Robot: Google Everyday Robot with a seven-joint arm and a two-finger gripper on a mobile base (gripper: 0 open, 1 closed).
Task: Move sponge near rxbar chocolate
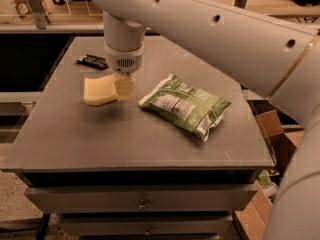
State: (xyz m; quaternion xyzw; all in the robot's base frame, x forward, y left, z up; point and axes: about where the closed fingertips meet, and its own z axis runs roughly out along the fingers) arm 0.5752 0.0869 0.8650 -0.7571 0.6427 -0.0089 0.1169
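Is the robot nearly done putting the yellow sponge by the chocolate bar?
About halfway. Done: the gripper is clamped on the pale yellow foam sponge. In hand: the sponge hangs just above the grey table, with its shadow beneath it. Left: carry it towards the small dark wrapped rxbar chocolate near the table's far edge and set it down there.
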